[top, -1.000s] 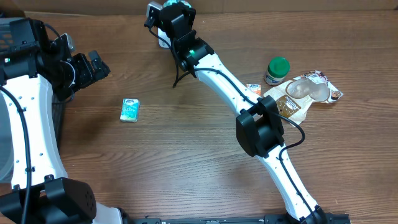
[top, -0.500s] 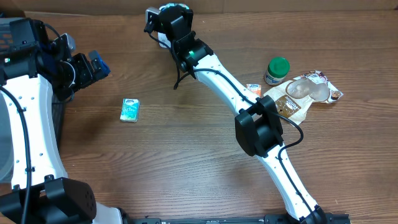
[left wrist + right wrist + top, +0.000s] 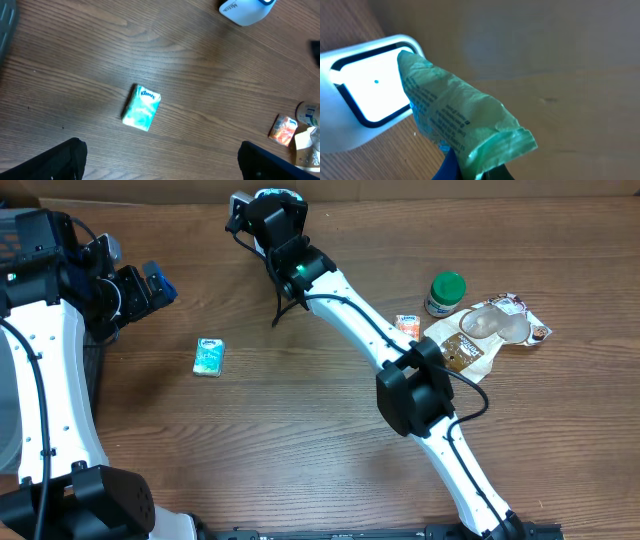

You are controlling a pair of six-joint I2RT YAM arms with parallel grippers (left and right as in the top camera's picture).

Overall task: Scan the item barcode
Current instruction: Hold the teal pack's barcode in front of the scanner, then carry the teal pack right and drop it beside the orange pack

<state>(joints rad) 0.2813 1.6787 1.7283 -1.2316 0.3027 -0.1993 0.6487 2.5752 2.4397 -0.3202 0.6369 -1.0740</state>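
In the right wrist view a crinkled green packet (image 3: 457,120) with small print on it stands tilted in front of the lit window of the white scanner (image 3: 350,127). My right gripper (image 3: 472,170) is shut on the packet's lower end. From overhead, the right gripper (image 3: 266,202) is at the far edge of the table, over the scanner (image 3: 261,244). My left gripper (image 3: 150,285) hangs at the left side, open and empty, its dark fingertips (image 3: 65,160) wide apart above bare wood.
A teal tissue pack (image 3: 209,356) lies left of centre, seen also as the tissue pack (image 3: 141,107) below my left wrist. At the right are a green-lidded jar (image 3: 446,292), a small orange packet (image 3: 407,324) and printed snack wrappers with clear plastic cups on them.
My right arm has shifted slightly left and toward the near edge, carrying the green packet with it. The left arm has stayed still.
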